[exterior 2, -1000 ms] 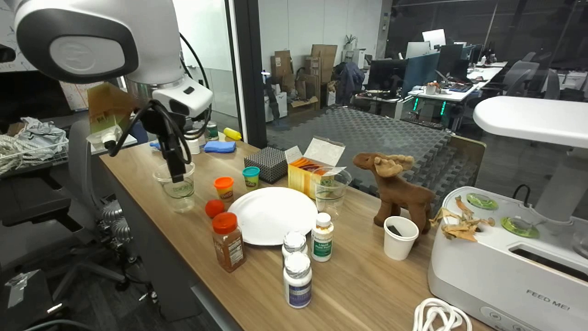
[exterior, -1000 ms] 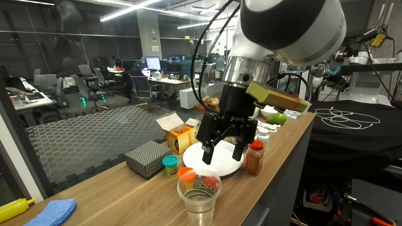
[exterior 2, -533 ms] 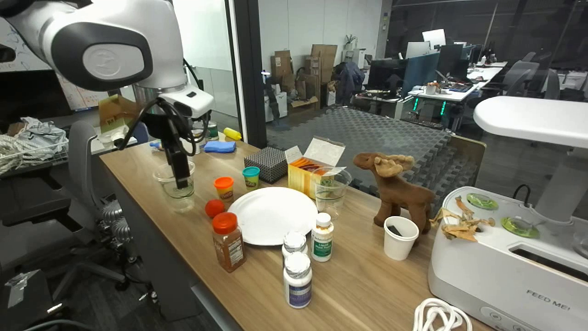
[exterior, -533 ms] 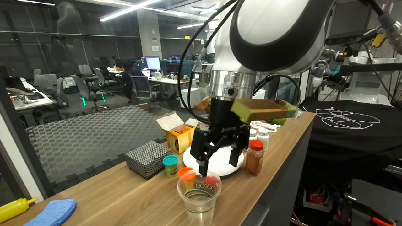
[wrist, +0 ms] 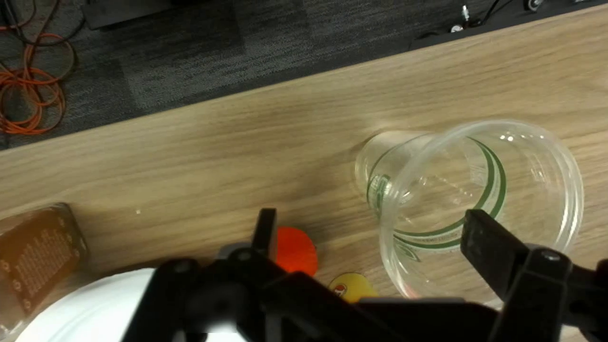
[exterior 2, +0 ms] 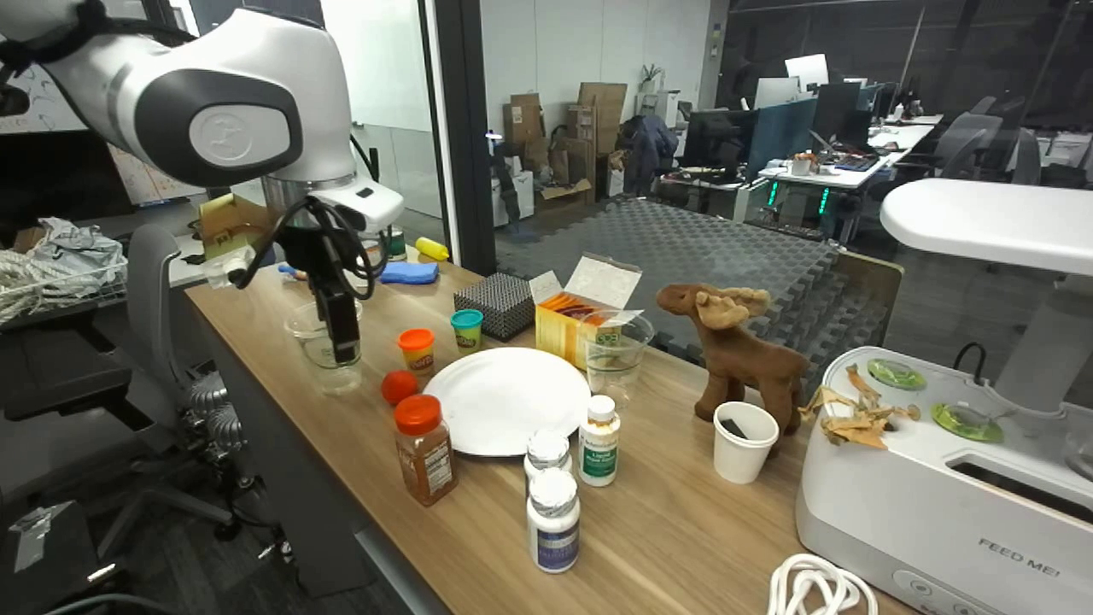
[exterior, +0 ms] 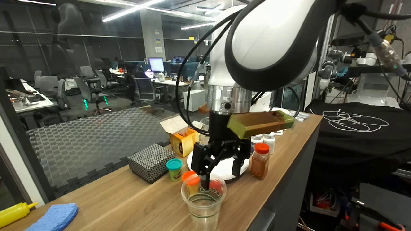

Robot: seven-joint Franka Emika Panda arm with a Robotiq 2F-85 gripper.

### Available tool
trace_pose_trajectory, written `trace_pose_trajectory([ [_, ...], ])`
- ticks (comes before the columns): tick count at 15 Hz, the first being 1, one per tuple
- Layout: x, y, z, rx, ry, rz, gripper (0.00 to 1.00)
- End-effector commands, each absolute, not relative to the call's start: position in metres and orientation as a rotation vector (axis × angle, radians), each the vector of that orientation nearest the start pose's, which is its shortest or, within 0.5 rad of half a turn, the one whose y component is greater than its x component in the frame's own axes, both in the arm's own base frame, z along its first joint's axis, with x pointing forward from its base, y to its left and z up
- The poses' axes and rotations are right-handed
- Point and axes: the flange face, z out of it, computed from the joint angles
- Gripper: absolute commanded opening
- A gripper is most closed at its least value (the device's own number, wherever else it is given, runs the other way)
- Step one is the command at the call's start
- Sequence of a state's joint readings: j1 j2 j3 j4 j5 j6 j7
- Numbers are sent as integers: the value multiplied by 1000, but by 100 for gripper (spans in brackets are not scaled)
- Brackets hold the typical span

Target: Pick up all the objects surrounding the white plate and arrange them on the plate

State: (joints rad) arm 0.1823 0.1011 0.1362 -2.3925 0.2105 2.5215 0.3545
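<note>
Office desks (exterior: pixel 173 82) and grey chairs (exterior: pixel 88 91) fill the upper left of an exterior view, and a wooden counter (exterior: pixel 138 205) runs from the lower left toward the right. On it, the white plate (exterior 2: pixel 504 401) sits in the middle of the frame in an exterior view. Left of its rim are the orange-lidded tub (exterior 2: pixel 417 350) and the red ball (exterior 2: pixel 399 387), close together, with the red-capped jar (exterior 2: pixel 425 457) standing upright just below them. Near the plate's lower right stand the green-labelled bottle (exterior 2: pixel 599 453) and two more white-capped bottles (exterior 2: pixel 553 530), one partly hidden behind the other. A dark patterned box (exterior 2: pixel 495 305) and an open yellow carton (exterior 2: pixel 558 336) line the counter above the plate in that frame, while a brown toy moose (exterior 2: pixel 739 363), a white paper cup (exterior 2: pixel 741 454) and a white appliance (exterior 2: pixel 931 495) occupy the right side. Pointing down at the lower centre of an exterior view, the gripper (exterior: pixel 221 179) has its fingers (exterior: pixel 205 182) spread wide and holds nothing. A clear printed cup (exterior: pixel 205 210) stands upright there too, its rim in line with one finger. Seen from the wrist, a fingertip (wrist: pixel 264 232) near the centre covers part of the red ball, and the opposite one, at the right, crosses the mouth of the clear printed cup; whether it touches the cup cannot be told. At the left edge, the red-capped jar shows beside the plate.
</note>
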Motion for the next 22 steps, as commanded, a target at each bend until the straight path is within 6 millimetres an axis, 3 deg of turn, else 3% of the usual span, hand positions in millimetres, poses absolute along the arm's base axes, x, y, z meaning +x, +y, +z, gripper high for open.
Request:
trace_pose_trajectory([
  [1, 491, 165, 276, -2996, 312, 14, 75],
  [9, 498, 165, 265, -2986, 334, 41, 13],
  [13, 494, 160, 255, -2971, 357, 81, 6],
  [15, 492, 158, 257, -2958, 381, 78, 10],
  [17, 490, 154, 263, -2943, 397, 69, 11],
  [22, 488, 139, 301, -2859, 479, -27, 10],
])
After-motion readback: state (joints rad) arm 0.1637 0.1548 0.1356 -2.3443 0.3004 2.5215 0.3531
